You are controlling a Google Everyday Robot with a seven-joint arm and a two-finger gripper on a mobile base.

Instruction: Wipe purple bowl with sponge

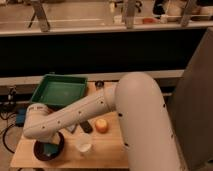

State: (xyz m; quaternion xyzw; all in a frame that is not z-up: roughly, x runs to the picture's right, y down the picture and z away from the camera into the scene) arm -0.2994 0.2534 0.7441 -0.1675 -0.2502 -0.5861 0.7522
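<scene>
The purple bowl (49,150) sits at the 7 o'clock corner of the wooden table (107,150); it is round and dark, and its rim shows on the left and at the bottom; a teal, blocky thing that looks like the sponge (50,148) is inside the bowl; the gripper (48,145) is down in the bowl too, under the fat white arm (75,117), and I cannot tell if it is squeezed tight or let go, because the arm hides it. The arm is smooth and round like a tube, with little dark dots on it; at 3 o'clock from the bowl stands a small white cup (84,146); past the cup, toward 2 o'clock, lies a round orange fruit (102,125); beside the fruit is a small dark thing (86,126), too dim to name; at 12 o'clock from the bowl rests a green tray (59,91), flat and square-cornered with raised sides.
</scene>
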